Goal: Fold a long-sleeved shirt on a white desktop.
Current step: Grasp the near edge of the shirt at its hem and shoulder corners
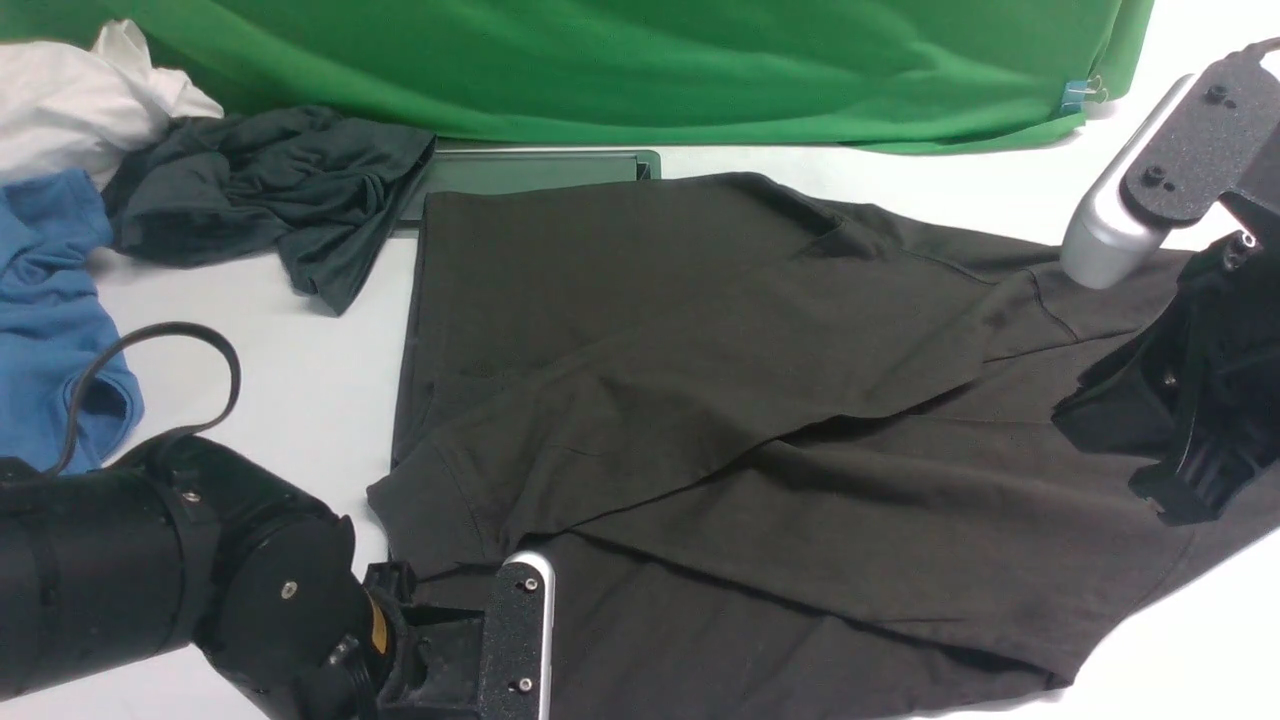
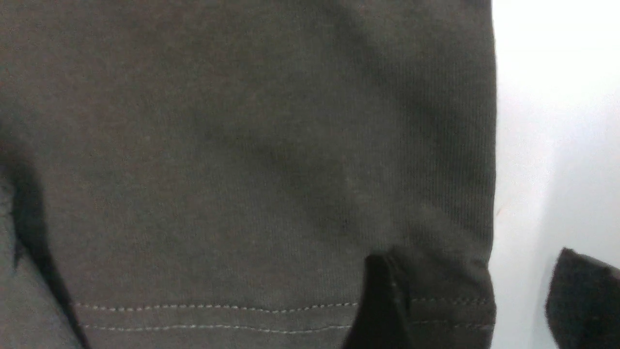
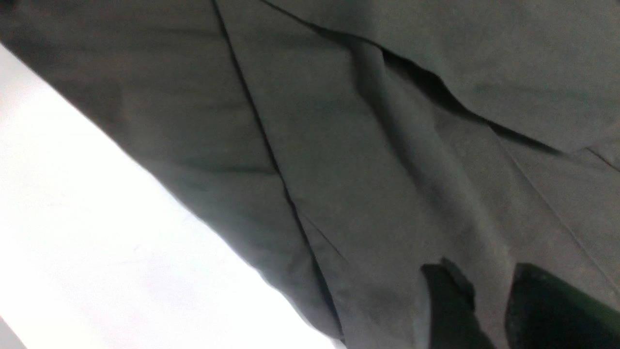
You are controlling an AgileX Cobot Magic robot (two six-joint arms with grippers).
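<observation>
The big dark brown cotton shirt (image 1: 700, 300) lay on the white surface (image 1: 300, 400). The left gripper's (image 2: 474, 259) jaws stood wide across its hem. The right gripper's (image 3: 484, 274) jaws were narrow over it, grip unclear.

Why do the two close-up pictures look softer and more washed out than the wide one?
Front view: sharp, evenly lit; the long-sleeved shirt shows soft fold shadows. Left wrist view: stitching clear, but the white desktop is blown out and the left jaws blur. Right wrist view: cloth softer, desktop glaring, right jaws out of focus.
</observation>
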